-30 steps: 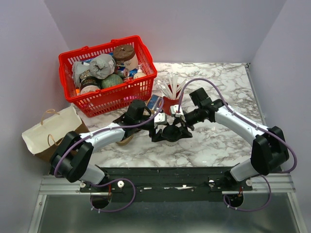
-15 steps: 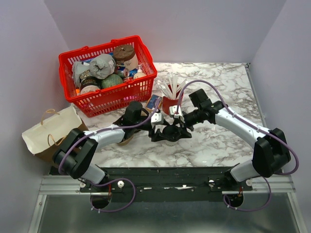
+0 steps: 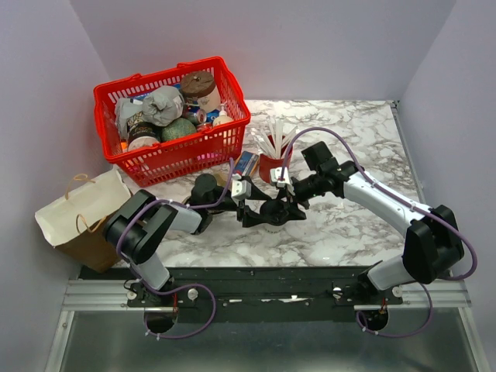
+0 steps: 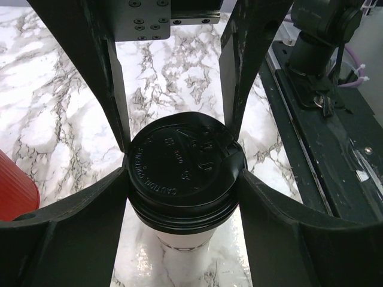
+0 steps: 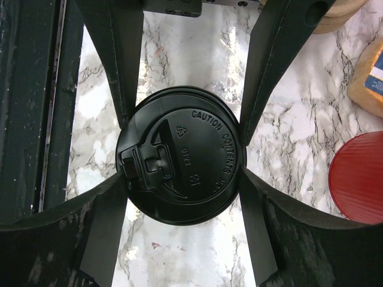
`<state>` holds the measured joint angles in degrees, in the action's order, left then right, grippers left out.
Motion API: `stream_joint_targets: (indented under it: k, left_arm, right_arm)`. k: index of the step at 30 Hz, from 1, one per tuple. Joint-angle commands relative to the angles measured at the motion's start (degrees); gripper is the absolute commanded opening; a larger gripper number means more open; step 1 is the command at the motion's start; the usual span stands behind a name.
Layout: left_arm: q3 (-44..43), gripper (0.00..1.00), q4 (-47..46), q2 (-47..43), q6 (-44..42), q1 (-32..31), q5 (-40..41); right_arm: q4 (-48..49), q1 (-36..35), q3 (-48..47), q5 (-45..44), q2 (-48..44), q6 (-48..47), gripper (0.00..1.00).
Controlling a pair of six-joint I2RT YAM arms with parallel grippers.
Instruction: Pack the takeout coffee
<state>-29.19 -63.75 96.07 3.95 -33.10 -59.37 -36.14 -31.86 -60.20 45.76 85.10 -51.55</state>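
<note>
The coffee (image 4: pixel 179 167) is held upright near the middle of the worktop (image 3: pixel 349 139), in front of the red cup (image 3: pixel 271 164) and between the two arms. Its long axis runs vertical, with the black lid on top and the white body seen below it in the left wrist view. Whether its base rests on the marble cannot be told. The lid's sip tab is turned toward the dark rail at the near edge, as is seen at the left of the right wrist view. The lid is ringed by four fingers, two from each arm. The left jaws are spread wide and closed on the lid, with the fingers (image 4: pixel 90 227) pressed to its rim on opposite sides. The right jaws are spread just as wide and closed on the same lid, their fingers (image 5: pixel 78 239) likewise laid against the rim, right beside those of the other pair. White cutlery (image 3: pixel 273 139) is stood in the red cup. A red basket (image 3: pixel 174 159) filled with goods is placed at the far left, and a paper bag (image 3: pixel 81 209) is set at the left edge, well apart from the coffee.
</note>
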Motion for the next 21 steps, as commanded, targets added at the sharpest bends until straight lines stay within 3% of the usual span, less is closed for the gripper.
stream_joint_targets:
  k: [1, 7, 15, 21]
  left_arm:
    - [4.0, 0.73, 6.7, 7.7, 6.0, -3.4, 5.8]
    - [3.2, 0.77, 11.4, 4.3, 3.8, -3.2, 7.3]
    - [-5.0, 0.98, 36.7, -12.1, -8.8, -3.0, 8.6]
    - [-10.4, 0.99, 48.5, -17.8, -11.1, -0.7, 5.1]
  right_arm:
    - [-3.0, -3.7, 3.1, -0.8, 5.8, 2.8, 0.78]
    - [-3.0, -3.7, 2.3, -1.7, 5.9, 2.9, 0.78]
    - [-3.0, -3.7, 2.1, -2.7, 4.5, 2.2, 0.79]
    - [-2.9, -3.7, 2.1, -3.3, 3.4, 2.2, 0.80]
